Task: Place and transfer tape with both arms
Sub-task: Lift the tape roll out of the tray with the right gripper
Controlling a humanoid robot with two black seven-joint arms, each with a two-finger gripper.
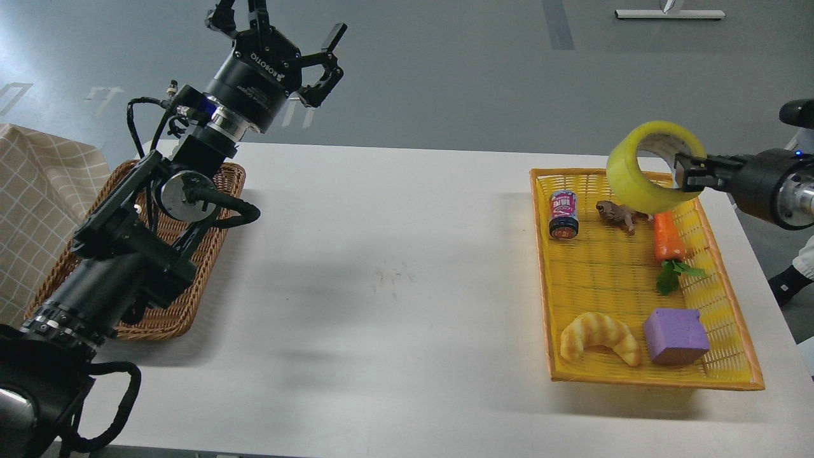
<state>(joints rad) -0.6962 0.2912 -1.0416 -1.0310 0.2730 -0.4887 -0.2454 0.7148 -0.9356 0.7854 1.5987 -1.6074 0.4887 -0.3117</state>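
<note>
Above the far end of the yellow tray [731, 305], the right gripper [685, 173] pinches the wall of the tape [639, 172], holding the roll aloft. Well left of the tray, the left gripper [289, 48] hangs empty, fingers spread wide.

The translucent yellow roll of tape [648, 166] looks glossy; the brown woven wicker basket [184, 299] rough; the white surface [381, 267] smooth and matt; the yellow plastic mesh tray [725, 299] ribbed.
</note>
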